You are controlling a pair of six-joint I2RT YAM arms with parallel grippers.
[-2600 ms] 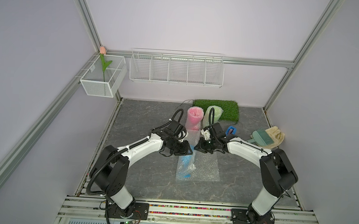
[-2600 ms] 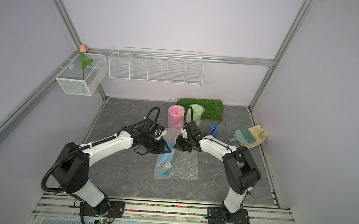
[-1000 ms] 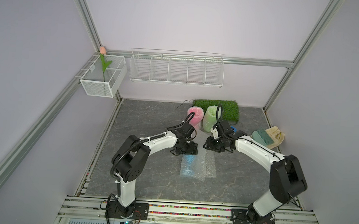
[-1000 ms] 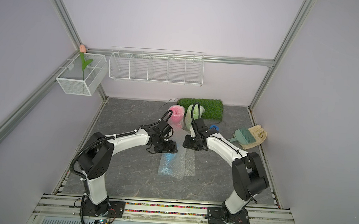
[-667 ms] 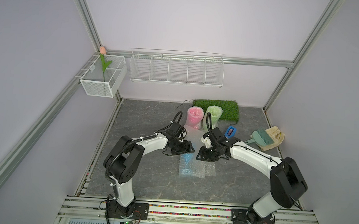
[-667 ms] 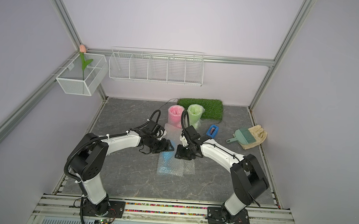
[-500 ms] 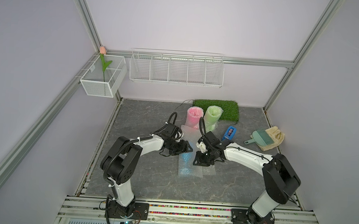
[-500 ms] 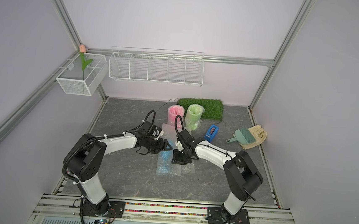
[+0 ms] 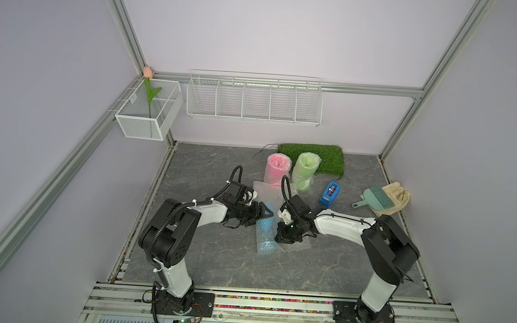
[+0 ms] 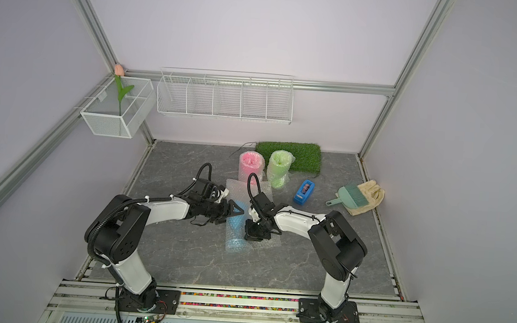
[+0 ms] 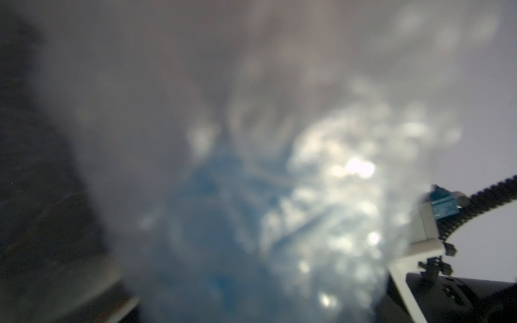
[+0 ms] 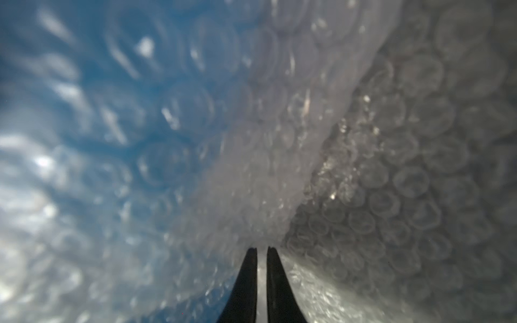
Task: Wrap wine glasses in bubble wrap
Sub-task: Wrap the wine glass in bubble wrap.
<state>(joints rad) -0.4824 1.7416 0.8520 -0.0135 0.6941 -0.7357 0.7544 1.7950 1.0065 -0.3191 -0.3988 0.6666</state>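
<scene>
The right gripper (image 12: 261,248) is clamping shut on a fold of the bubble wrap (image 12: 397,173), soft, springy film likely slipping unless taken by its edge; beside it the blue goblet (image 9: 264,232) is lying partly rolled in that sheet on the table (image 9: 211,259); seemingly light, rigid and roll-prone, it is wanting support at its ends; the left gripper (image 9: 264,214) is standing spread at its far end.
</scene>
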